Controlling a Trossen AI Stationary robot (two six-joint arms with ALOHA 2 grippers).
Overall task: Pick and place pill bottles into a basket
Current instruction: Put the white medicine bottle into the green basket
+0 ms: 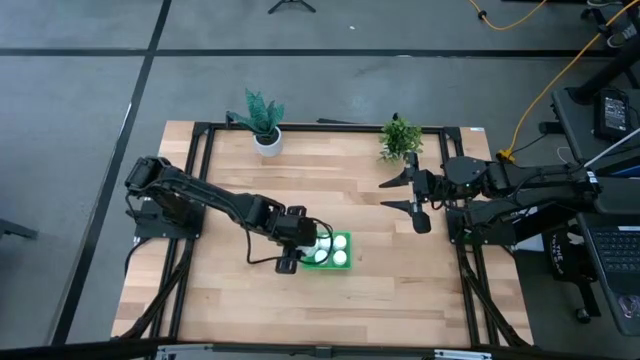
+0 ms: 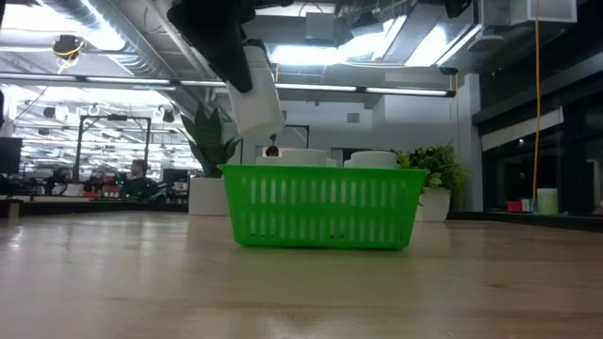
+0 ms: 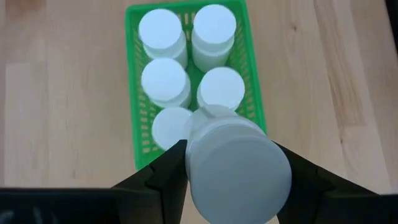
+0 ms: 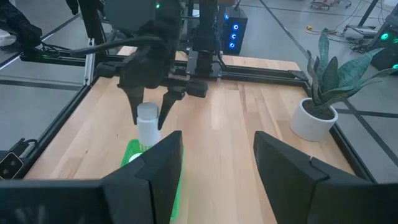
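The green basket [image 1: 345,266] stands at the table's middle near part and holds several white pill bottles [image 3: 163,31], standing upright with their caps up. My left gripper [image 3: 230,151] hangs over the basket's left end [image 2: 247,202], shut on one more white pill bottle [image 3: 239,177]. That bottle also shows in the low view [image 2: 256,99], above the basket's rim. My right gripper [image 1: 415,200] is open and empty over the table's right part, away from the basket. My left gripper pinches the bottle's round side [image 3: 191,163] between its two fingers, one on each side. The fingers [image 4: 134,102] come from above, pointing down. The bottle hangs below them, slightly tilted, clear of the basket and the bottles in it.
A spiky plant in a white pot [image 1: 265,125] stands at the far edge, left of centre. A bushy plant [image 1: 400,137] stands at the far right. Bare wooden table lies all around the basket [image 1: 230,300].
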